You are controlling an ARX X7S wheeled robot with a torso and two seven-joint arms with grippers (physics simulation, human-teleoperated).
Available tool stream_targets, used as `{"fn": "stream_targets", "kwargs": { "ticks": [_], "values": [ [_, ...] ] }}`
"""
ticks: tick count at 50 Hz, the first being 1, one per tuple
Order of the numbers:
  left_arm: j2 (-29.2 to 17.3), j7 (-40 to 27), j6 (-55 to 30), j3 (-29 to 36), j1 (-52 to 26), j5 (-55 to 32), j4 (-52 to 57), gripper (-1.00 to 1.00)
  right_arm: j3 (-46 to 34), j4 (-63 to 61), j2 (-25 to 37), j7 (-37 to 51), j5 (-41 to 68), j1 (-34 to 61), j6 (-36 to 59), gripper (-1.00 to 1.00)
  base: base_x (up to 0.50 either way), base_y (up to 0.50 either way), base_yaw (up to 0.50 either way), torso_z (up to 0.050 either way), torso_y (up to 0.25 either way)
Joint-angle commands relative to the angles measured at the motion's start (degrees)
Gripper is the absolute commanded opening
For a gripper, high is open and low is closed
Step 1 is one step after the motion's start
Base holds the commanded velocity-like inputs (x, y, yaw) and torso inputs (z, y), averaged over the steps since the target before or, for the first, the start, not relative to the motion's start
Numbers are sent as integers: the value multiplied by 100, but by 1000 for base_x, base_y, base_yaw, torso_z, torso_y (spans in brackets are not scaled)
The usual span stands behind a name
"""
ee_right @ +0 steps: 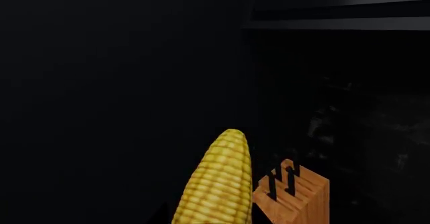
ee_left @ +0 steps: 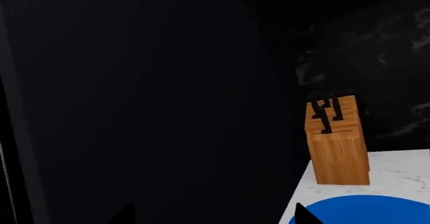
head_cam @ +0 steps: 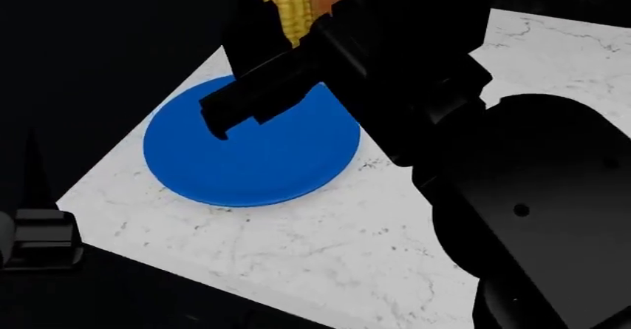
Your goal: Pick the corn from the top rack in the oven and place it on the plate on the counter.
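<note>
One corn [ee_right: 218,183], one plate [head_cam: 251,148]

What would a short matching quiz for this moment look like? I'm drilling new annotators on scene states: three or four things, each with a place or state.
Things:
1. corn
2. plate
3. knife block
4. left gripper

States:
A. lies flat and bare on the counter
B. stands on the counter beyond the plate
C. held in the right gripper, not yet over the plate
D. off the counter's edge, holding nothing

Pairs: 1-C, 2-A, 3-B, 4-D
</note>
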Motion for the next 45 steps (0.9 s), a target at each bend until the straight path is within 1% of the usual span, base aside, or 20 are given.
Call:
{"fn": "stream_targets", "kwargs": {
  "ticks": [1,45],
  "values": [
    [357,672,-161,-18,42,820,30,100,204,-169,-121,118,-151,3,-40,-100,0,0,500,0,0],
    [358,639,-165,19,21,809,30,100,156,-54,-81,183,139,80,-88,-100,0,0,500,0,0]
  ]
}}
